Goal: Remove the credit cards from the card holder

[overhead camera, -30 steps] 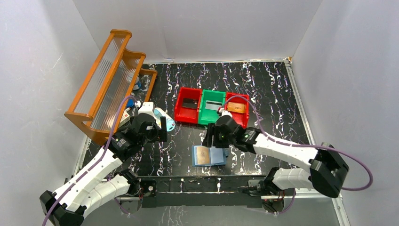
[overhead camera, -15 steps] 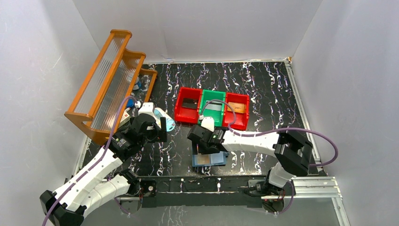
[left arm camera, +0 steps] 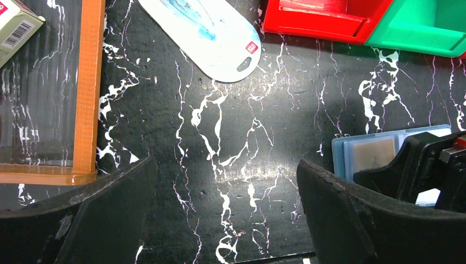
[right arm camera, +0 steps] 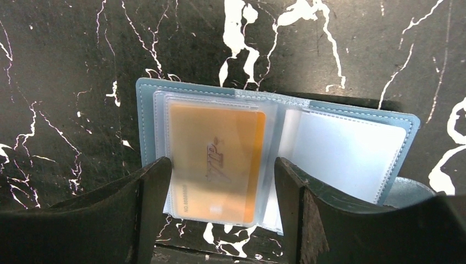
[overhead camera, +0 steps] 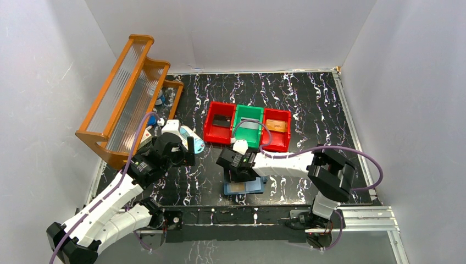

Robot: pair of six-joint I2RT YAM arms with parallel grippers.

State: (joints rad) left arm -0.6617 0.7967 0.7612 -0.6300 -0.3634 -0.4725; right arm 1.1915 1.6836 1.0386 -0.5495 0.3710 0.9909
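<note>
**Right arm.** Your right gripper has its jaws parted wide and holds nothing. It hangs directly over the open card holder. One finger is above the holder's left edge and the other above its centre fold. The tan-orange card, in the left clear pocket, lies between them. Whether the fingertips touch the plastic you cannot tell.

**Card holder.** It lies flat on the black marbled table, near the front edge.

**Left arm.** Your left gripper is spread fully and empty, over bare table to the left of the holder and apart from it. Just beyond it lies a white-and-blue oval case.

**Background.** Three bins stand in a row behind the holder:
- The left red bin holds a black card.
- The green bin holds a grey card.
- The right red bin holds a tan card.

An orange rack stands along the left wall.
</note>
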